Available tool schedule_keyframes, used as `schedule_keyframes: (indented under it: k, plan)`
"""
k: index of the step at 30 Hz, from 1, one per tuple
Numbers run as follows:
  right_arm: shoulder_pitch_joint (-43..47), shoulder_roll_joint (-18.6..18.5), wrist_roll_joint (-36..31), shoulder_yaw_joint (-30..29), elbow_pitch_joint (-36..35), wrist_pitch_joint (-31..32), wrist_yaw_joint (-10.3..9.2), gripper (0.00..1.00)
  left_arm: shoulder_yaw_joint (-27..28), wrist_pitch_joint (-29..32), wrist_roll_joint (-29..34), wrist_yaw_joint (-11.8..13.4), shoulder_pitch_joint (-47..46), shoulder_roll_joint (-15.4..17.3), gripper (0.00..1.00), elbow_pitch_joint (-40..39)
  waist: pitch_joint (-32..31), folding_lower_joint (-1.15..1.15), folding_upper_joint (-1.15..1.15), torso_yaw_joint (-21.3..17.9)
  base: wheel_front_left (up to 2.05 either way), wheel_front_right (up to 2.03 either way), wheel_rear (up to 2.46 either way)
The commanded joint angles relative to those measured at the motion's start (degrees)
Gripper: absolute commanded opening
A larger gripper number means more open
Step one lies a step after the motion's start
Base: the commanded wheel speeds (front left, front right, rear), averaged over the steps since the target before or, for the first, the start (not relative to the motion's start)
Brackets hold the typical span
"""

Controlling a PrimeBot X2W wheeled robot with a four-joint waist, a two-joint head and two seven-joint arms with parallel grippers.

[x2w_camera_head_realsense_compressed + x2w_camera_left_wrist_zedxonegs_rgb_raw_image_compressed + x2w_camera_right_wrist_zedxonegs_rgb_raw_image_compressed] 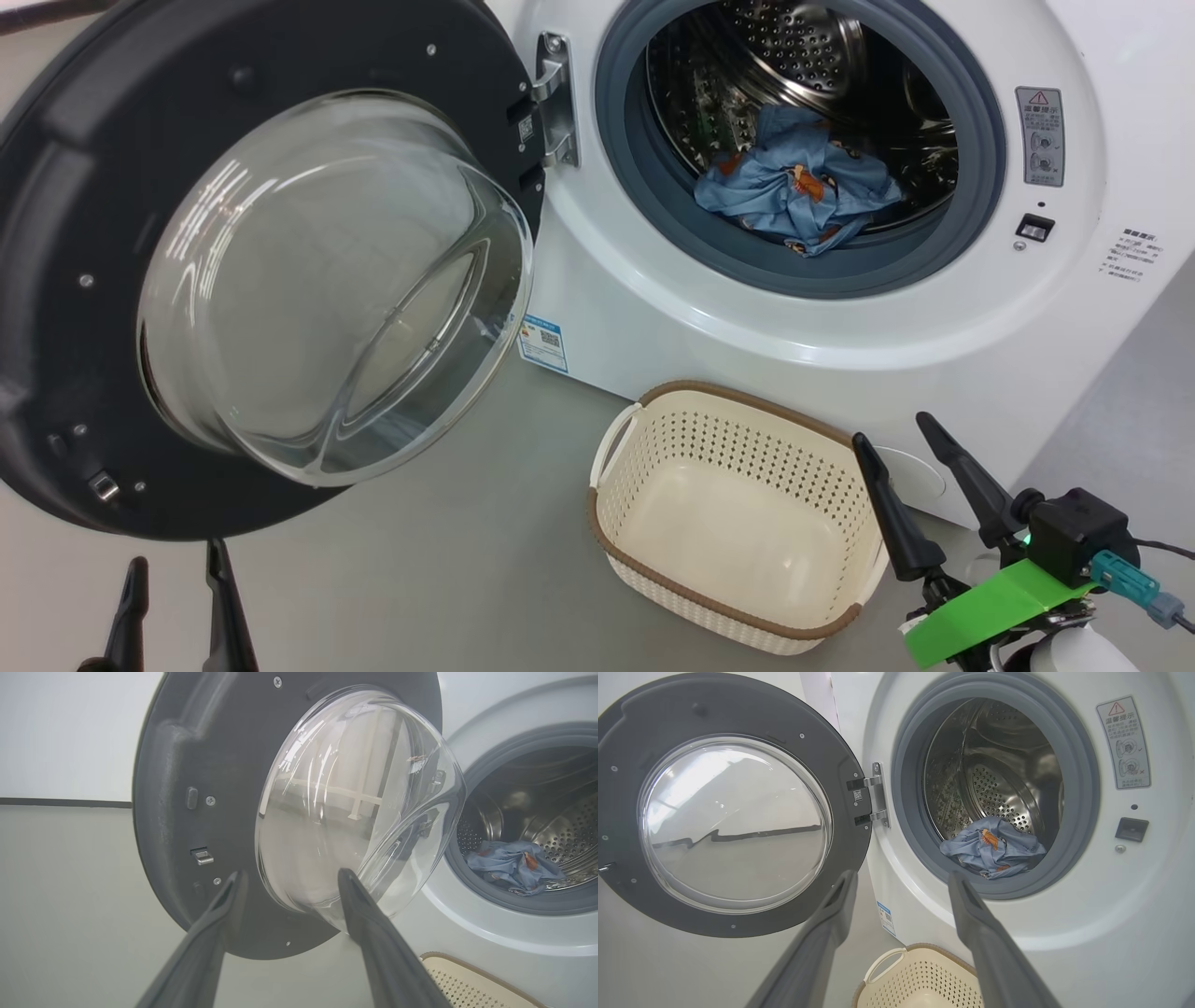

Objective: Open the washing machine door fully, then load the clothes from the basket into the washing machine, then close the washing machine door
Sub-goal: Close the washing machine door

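As door (56, 280) gapes, clothes (794, 191) inside, basket (738, 446) below, left pincer (177, 553) and right pincer (892, 429) parted

Washing machine door (233, 280) swung wide open at left. Light-blue clothes (798, 182) heaped in steel drum of white washing machine (709, 317). Cream basket (738, 518) empty on floor before it.

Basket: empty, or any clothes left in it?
Empty: the basket shows a bare cream floor; the blue clothes lie in the drum.

washing machine door (84, 308) swung wide, drum mouth (803, 140) unobstructed
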Motion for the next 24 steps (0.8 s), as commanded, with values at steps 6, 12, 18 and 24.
schedule_keyframes:
  k: [6,12,18,24]
  plan:
    - [-1.5,-1.1,0.9,1.9,-1.0,-0.5,0.25,1.00,2.0,-0.3,-0.7,0.6,-0.2,0.6,1.00,-2.3,-0.2,0.00,0.00,-0.1,0.00,0.00,0.00]
    - [-1.0,-0.9,0.9,1.7,-1.1,-0.5,0.25,1.00,1.7,-0.3,-1.4,0.3,-0.5,0.6,1.00,-3.8,-0.3,0.00,0.00,-0.2,0.00,0.00,0.00]
    - [-0.3,-0.5,0.8,1.2,-1.3,-0.5,0.25,1.00,4.7,-0.3,-2.4,-1.0,-2.1,0.6,0.00,-9.1,-0.1,0.00,0.00,-0.1,0.00,0.00,0.00]
    - [0.0,0.0,0.6,0.5,-1.6,-0.5,0.25,1.00,11.2,-0.3,-8.5,-3.4,-7.1,2.9,0.00,-14.8,0.5,0.00,0.00,-0.1,0.00,0.00,0.00]
